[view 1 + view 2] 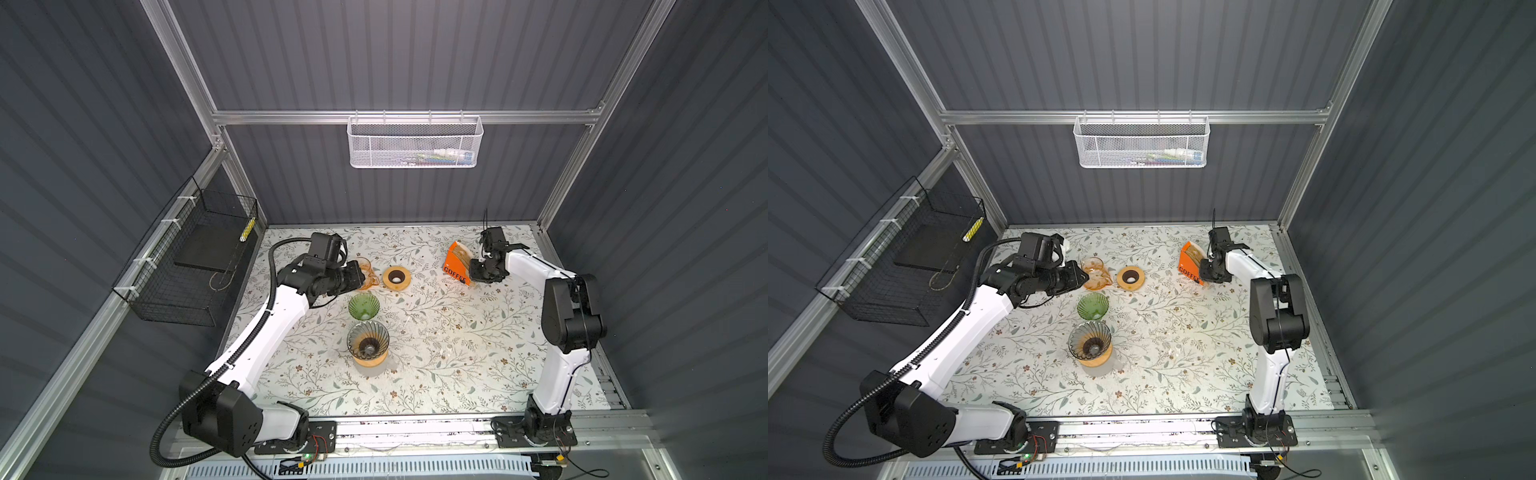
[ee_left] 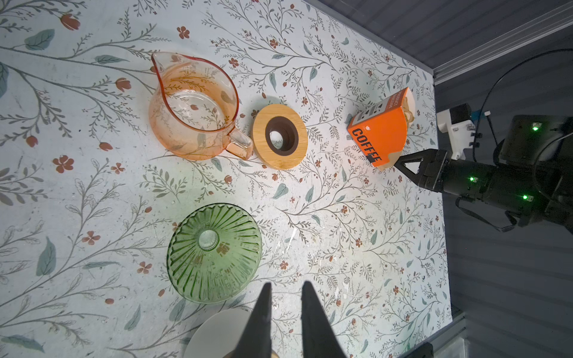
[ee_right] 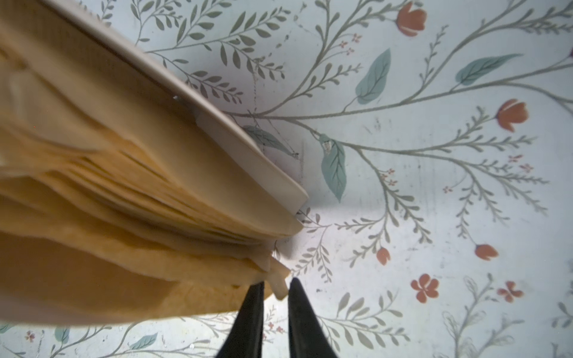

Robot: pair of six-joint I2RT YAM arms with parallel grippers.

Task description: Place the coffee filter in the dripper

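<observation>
Right gripper [image 3: 277, 281], fingers barely parted, straddles a filter [image 3: 280, 291] corner; left gripper [image 2: 286, 283] hangs narrowly open, holding nothing.

Both arms are the same build: white link shells, black joint housings. The left arm [image 1: 270, 328] carries a black corrugated conduit [image 1: 166, 428] looping through the lower left of the frame, held by white zip ties [image 1: 227, 365]; its shoulder housing [image 1: 243, 432] has a pattern of small holes. The right arm [image 1: 557, 382] has only a thin black cable [image 1: 555, 270] along its shell. The black base plates [image 1: 326, 430] have visible screws, with red/black wires [image 1: 318, 442] by the left one. The left end effector [image 2: 286, 283] and right end effector [image 3: 277, 281] have black fingers tapering to points. In the left wrist view, at the right of the frame, the right one shows a triangular cut-out, green LEDs [image 2: 472, 179] and a white bracket [image 2: 455, 124].
</observation>
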